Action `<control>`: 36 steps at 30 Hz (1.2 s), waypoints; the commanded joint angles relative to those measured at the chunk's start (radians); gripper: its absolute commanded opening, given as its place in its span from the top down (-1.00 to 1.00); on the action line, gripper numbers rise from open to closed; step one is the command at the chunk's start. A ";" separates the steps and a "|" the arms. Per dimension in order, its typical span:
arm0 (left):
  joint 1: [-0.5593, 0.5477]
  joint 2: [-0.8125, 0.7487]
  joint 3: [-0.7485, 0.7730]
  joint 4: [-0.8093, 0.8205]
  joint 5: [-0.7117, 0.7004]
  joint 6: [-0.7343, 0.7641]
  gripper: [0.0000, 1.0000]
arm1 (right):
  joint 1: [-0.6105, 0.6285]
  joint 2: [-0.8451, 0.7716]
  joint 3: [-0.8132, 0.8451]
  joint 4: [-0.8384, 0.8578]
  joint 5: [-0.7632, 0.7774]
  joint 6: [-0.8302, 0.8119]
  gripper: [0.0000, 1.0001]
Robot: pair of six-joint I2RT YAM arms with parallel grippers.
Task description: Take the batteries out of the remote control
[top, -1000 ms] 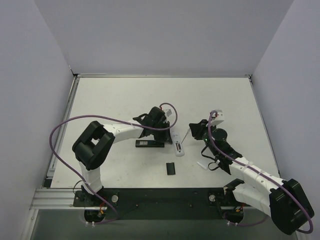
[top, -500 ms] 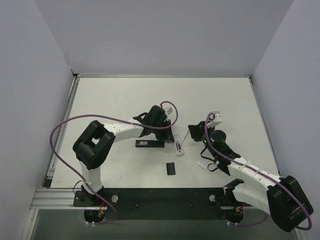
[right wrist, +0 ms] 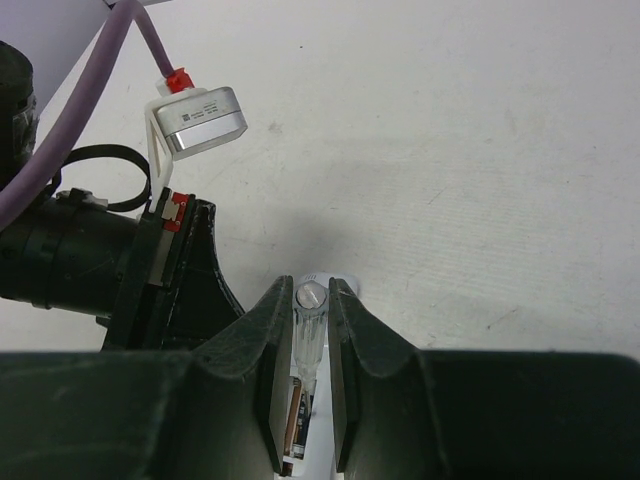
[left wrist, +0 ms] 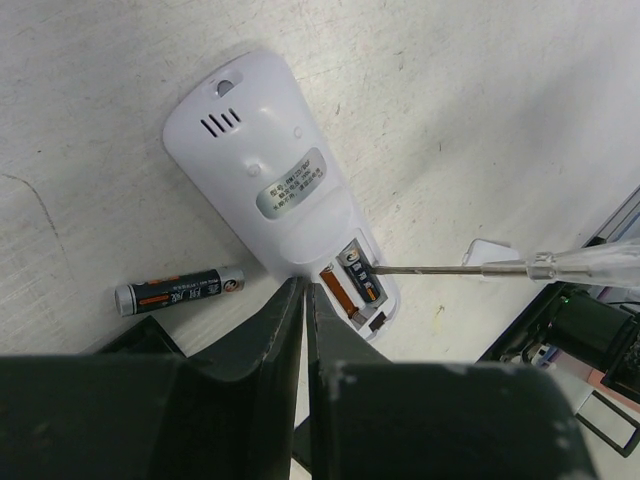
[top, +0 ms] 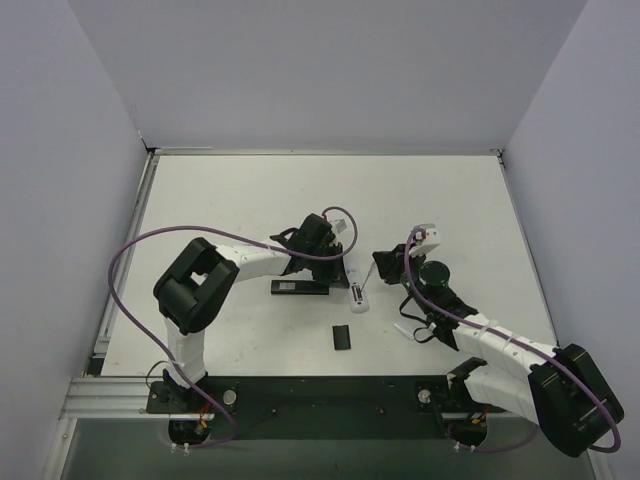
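The slim dark battery (left wrist: 362,285), seemingly bedded lengthwise in the white plastic remote (left wrist: 262,170), meets the clear-handled screwdriver (left wrist: 540,264) our right gripper (right wrist: 311,300) clamps.

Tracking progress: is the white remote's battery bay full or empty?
Half empty: one battery lies on the table, the other battery sits in the open bay.

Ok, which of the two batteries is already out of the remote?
The battery lying loose on the table beside the white remote. The other battery sits inside the remote, with the screwdriver tip at it.
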 commanded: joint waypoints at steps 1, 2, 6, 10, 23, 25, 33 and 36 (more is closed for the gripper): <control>0.000 0.008 0.011 0.033 0.014 0.003 0.67 | 0.019 0.008 -0.004 0.080 -0.016 -0.042 1.00; 0.000 0.010 0.011 0.030 0.014 0.005 0.67 | 0.022 0.008 -0.003 0.068 -0.010 -0.052 1.00; 0.000 0.017 0.015 0.029 0.014 0.005 0.68 | 0.063 0.008 -0.003 0.048 0.045 -0.118 1.00; 0.000 0.023 0.015 0.029 0.015 0.003 0.67 | 0.138 0.025 0.000 0.024 0.088 -0.223 1.00; -0.001 0.025 0.001 0.035 0.015 -0.003 0.67 | 0.252 0.008 -0.181 0.169 0.263 -0.179 1.00; -0.001 0.023 0.000 0.035 0.015 -0.003 0.67 | 0.253 -0.011 -0.202 0.156 0.296 -0.135 1.00; -0.004 0.037 -0.009 0.055 0.015 -0.012 0.68 | 0.214 -0.071 -0.283 0.158 0.372 0.065 1.00; -0.007 0.042 -0.008 0.059 0.017 -0.014 0.67 | 0.157 -0.044 -0.299 0.192 0.317 0.146 1.00</control>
